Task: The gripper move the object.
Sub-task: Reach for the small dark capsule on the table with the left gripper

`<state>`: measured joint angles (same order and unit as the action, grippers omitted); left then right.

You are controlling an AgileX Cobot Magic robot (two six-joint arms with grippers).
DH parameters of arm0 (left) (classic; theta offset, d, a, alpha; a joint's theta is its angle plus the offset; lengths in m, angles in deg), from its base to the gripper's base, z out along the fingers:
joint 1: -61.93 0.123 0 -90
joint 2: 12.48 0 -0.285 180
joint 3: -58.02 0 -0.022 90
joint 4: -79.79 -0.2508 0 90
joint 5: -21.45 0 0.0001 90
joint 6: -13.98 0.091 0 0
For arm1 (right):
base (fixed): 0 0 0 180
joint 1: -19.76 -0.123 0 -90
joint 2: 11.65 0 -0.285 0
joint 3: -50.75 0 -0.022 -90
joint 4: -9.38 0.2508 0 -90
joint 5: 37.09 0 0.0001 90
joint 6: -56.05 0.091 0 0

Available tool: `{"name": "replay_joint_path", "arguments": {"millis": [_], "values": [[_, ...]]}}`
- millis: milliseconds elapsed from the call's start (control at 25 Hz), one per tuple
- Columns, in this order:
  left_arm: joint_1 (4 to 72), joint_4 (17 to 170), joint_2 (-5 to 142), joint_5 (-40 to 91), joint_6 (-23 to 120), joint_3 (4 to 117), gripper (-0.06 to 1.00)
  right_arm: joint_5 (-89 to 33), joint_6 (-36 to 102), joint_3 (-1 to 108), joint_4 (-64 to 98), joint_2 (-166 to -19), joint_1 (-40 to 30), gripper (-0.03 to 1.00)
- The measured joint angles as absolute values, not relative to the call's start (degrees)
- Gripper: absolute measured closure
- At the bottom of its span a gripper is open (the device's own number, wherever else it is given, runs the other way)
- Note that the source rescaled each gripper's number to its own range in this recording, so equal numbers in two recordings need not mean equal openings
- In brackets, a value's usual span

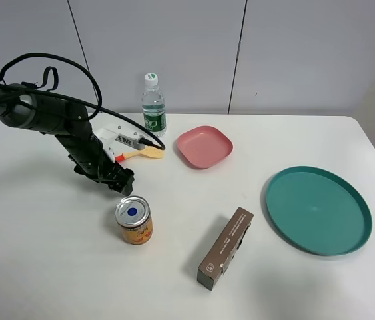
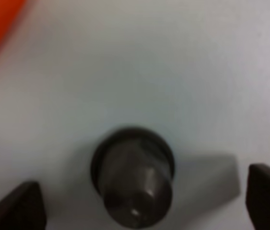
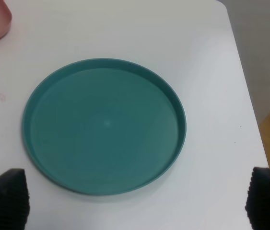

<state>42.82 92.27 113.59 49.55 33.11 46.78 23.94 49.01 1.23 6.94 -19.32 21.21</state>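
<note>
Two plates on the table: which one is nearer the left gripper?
The pink square plate, just right of the water bottle. The teal round plate lies much farther from the left gripper, off toward the right side.

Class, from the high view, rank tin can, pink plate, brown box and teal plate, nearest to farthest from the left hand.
1. Tin can, close by the left hand.
2. Pink plate, back centre.
3. Brown box, front centre.
4. Teal plate, far right.
</note>
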Motion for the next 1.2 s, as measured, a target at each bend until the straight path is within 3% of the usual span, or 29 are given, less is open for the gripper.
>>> {"name": "replay_joint_path", "arguments": {"millis": [520,800,1200], "values": [[42.8,92.1,113.8,46.9,33.1,46.8,0.15,23.9,49.0,1.2,6.9,-19.3,21.2,-0.03],[42.8,91.8,114.0,47.3,33.1,46.8,0.43,23.9,49.0,1.2,6.9,-19.3,21.2,-0.03],[42.8,91.9,114.0,49.6,33.1,47.0,0.66,23.9,49.0,1.2,6.9,-19.3,21.2,-0.03]]}}
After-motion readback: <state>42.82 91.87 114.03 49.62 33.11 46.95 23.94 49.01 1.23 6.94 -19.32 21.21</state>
